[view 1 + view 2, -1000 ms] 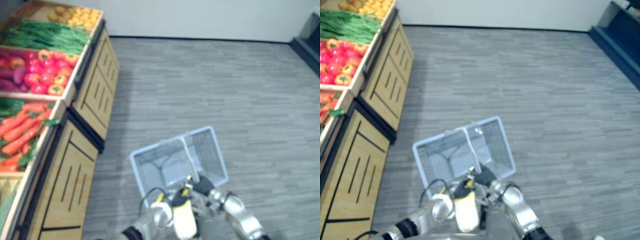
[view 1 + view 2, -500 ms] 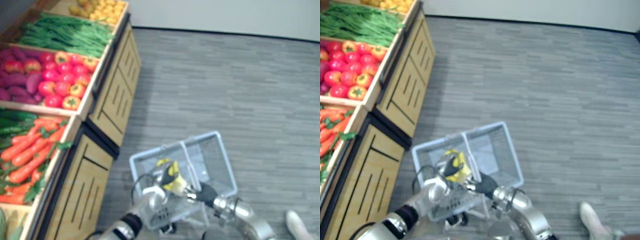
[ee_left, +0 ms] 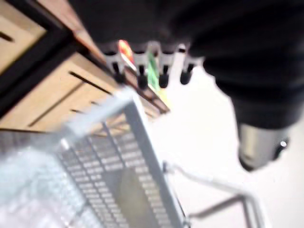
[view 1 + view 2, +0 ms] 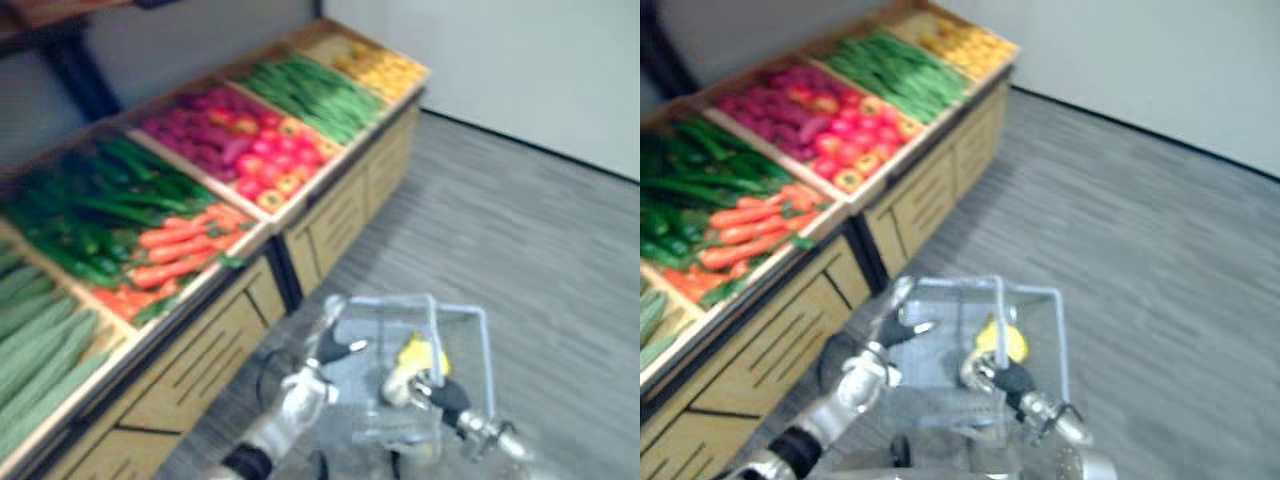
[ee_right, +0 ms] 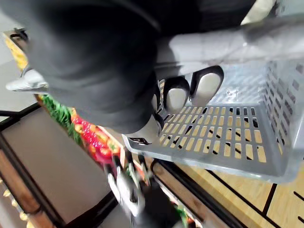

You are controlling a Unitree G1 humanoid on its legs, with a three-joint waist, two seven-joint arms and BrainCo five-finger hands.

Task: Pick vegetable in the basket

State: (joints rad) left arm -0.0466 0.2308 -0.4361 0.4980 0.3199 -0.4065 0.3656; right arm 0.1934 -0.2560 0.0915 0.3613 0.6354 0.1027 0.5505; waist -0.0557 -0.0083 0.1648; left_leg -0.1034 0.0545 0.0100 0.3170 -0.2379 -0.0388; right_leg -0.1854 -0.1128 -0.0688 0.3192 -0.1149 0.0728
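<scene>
Plenty of open grey plank floor at right; hemmed in at left by the wooden produce stand. Lower centre: pale slotted plastic basket, a yellow vegetable inside. By its left rim, left hand, fingers straight and spread. In its wrist view, right hand curled round the handle.

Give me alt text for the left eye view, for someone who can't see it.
A pale mesh basket holds a yellow vegetable; the robot's right hand grips its handle and the open left hand hovers over its stand-side edge. On the left, a wooden produce stand displays carrots, red vegetables and green beans.
</scene>
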